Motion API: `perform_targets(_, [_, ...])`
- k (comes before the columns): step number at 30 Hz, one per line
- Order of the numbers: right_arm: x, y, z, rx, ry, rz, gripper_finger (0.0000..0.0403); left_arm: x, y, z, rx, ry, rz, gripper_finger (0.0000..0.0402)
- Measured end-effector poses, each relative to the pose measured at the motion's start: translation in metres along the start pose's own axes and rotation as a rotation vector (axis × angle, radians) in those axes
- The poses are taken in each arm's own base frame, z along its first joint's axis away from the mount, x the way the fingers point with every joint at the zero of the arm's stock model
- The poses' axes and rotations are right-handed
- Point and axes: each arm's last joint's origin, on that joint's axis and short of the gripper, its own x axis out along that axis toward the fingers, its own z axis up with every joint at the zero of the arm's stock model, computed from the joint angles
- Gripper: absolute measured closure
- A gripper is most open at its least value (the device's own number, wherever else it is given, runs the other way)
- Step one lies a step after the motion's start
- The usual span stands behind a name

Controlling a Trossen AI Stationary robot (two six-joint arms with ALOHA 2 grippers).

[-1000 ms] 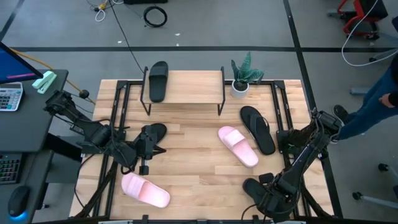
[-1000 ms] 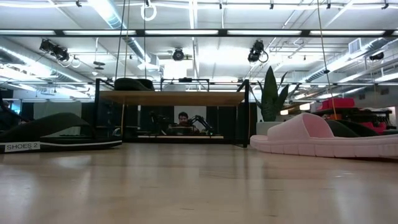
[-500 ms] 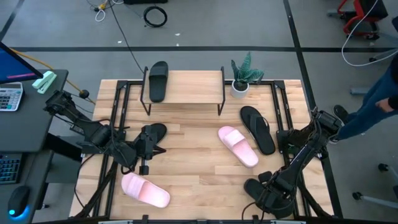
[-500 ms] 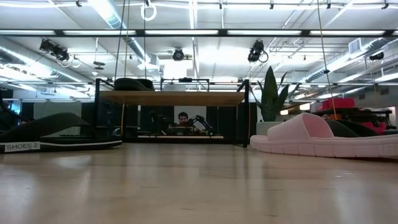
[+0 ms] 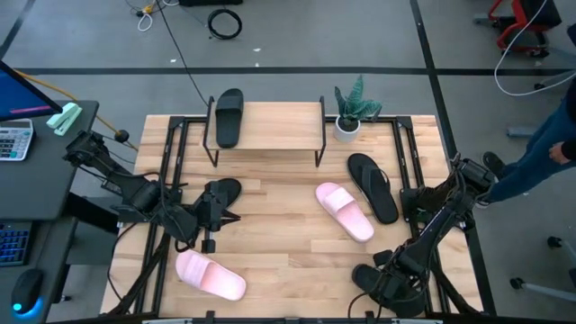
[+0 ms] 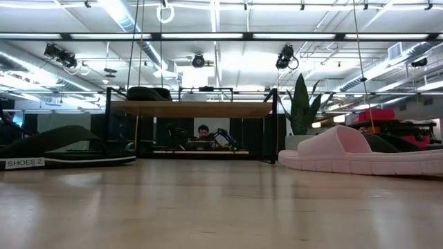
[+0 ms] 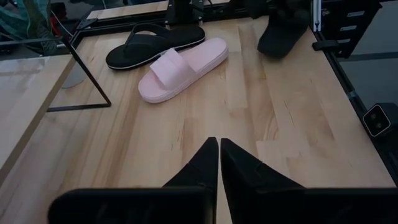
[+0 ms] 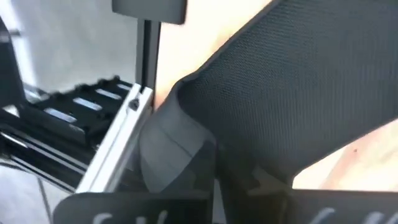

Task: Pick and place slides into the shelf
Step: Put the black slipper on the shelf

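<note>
High view: the left gripper (image 7: pixel 219 142) hangs over the left half of the table (image 5: pixel 279 243). In the left wrist view its two fingers are pressed together, tip against tip, with nothing between them. A black flip-flop lies just beside those jaws, partly hidden by the arm. A pale pink slide (image 7: pixel 180 68) and a black flip-flop (image 7: pixel 152 45) lie side by side, well ahead of the fingertips. A second pink slide (image 5: pixel 210 275) sits near the jaws, towards the table's front edge.

The shelf (image 5: pixel 270 126) stands well apart from both grippers at the back of the table. A black slide (image 5: pixel 229 117) rests on the left end of its plank, and a potted plant (image 5: pixel 353 112) stands off its right end.

The right gripper (image 5: pixel 385 281) is low at the table's front right corner. In the right wrist view the wide textured strap of a black slide (image 8: pixel 298 81) fills the frame, right up against the jaws. These jaws are almost shut and still closing, but I cannot tell whether they grip the strap.
</note>
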Motion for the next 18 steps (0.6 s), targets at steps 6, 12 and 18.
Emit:
perform_targets(6, [-0.030, 0.003, 0.007, 0.056, -0.179, -0.040, 0.0397, 0.000, 0.000, 0.000, 0.000, -0.001, 0.000, 0.0393])
perform_targets(12, [-0.068, 0.011, 0.016, -0.011, -0.375, -0.134, 0.0400, 0.000, 0.000, 0.000, 0.000, 0.000, 0.000, 0.0391])
perform_targets(18, [-0.093, 0.011, 0.027, -0.106, -0.496, -0.258, 0.0401, 0.000, 0.000, 0.000, 0.000, 0.000, 0.000, 0.0373])
